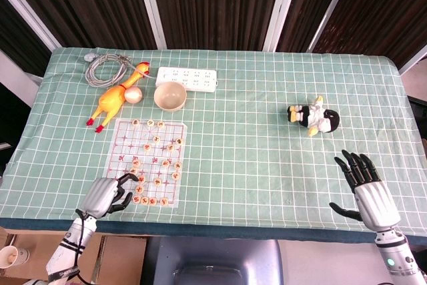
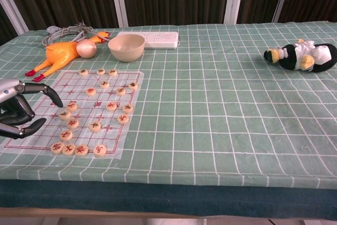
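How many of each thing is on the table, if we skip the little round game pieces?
Toy animals: 2, a chicken and a penguin
Ball: 1
Bowl: 1
Game board: 1
Power strip: 1
Cable: 1
Total: 7

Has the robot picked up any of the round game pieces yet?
Not yet. The left hand reaches over the near left edge of the chess board, fingers apart, holding nothing. The round pieces all lie on the board. The right hand is open near the table's right front edge, away from the penguin toy. So picking up is all left.
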